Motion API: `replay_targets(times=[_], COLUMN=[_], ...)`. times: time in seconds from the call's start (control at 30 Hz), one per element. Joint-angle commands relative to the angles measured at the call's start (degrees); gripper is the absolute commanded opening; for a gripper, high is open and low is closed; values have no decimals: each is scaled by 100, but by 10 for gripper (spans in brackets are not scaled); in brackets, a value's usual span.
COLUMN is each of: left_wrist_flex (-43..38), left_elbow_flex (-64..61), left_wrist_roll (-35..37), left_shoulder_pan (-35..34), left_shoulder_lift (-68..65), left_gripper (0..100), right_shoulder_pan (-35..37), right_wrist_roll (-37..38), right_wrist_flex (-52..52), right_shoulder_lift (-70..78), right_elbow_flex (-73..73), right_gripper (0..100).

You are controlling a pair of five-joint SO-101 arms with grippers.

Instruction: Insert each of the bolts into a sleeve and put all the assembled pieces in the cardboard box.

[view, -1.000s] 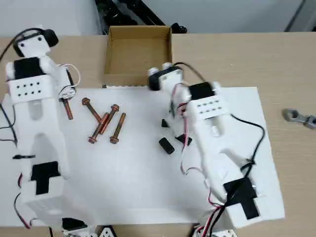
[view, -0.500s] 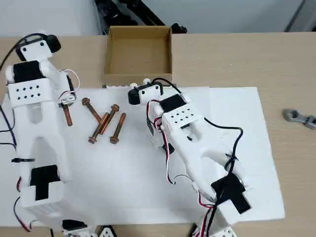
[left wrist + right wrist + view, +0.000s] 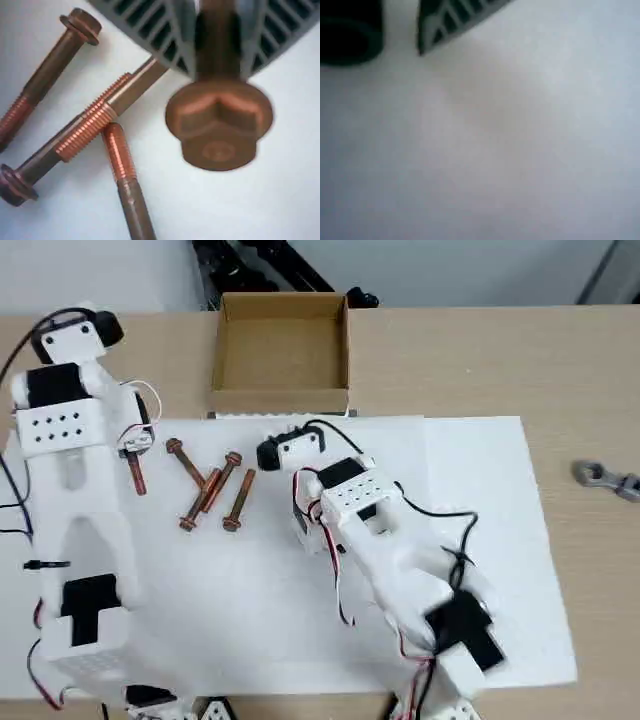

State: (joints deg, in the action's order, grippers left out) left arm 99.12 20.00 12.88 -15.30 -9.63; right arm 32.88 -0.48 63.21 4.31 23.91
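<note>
1. Sheet. A white sheet point(image 3: 480, 540) covers the near and middle part of the table point(image 3: 580, 370). Both arms stand at its 6 o'clock edge.

2. Right gripper. The right gripper point(image 3: 304, 520) hangs low over the sheet near its centre, beneath the arm's wrist. Whether it is spread or pressed together cannot be told. The right wrist view shows a black sleeve point(image 3: 345, 35) close by it, over bare sheet. Contact between the two cannot be confirmed.

3. Loose bolts. At 9 o'clock from the right gripper, a cluster of copper-coloured loose bolts point(image 3: 240, 498) lies flat on the sheet, between the two grippers. In the left wrist view, the threaded end of one rests against the threads of another.

4. Left gripper. At 9 o'clock from the cluster, near the sheet's 9 o'clock edge, the left gripper point(image 3: 134, 448) is pinching the held bolt point(image 3: 137, 475). Its grey ribbed fingers point(image 3: 145, 25) clamp the shaft just behind the flanged hex head. In the high view the shaft points toward 6 o'clock. The held bolt sits apart from the loose bolts.

5. Wrench. At 3 o'clock, a grey wrench point(image 3: 600, 476) lies on bare table, off the sheet.

6. Box. The open cardboard box point(image 3: 282, 390) sits at the sheet's 12 o'clock edge, just beside it, opening upward.
</note>
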Motion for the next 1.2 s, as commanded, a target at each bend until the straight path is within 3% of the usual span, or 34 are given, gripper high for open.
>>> replay_targets(times=[0.0,0.23,0.47,0.73,1.17], left_wrist_flex=[123,123,123,123,123], left_elbow_flex=[22,22,22,22,57], left_wrist_roll=[0,0,0,-9,-44], left_shoulder_pan=[0,0,0,0,9], left_shoulder_lift=[360,396,396,404,413], left_gripper=[5,5,5,5,5], right_shoulder_pan=[154,268,268,268,-699], right_wrist_roll=[-44,-44,-18,-18,9], right_wrist_flex=[-251,-251,-224,-207,-251], right_shoulder_lift=[-13,-13,409,295,-3160], right_elbow_flex=[193,264,264,237,237], right_gripper=[248,246,30,4,4])
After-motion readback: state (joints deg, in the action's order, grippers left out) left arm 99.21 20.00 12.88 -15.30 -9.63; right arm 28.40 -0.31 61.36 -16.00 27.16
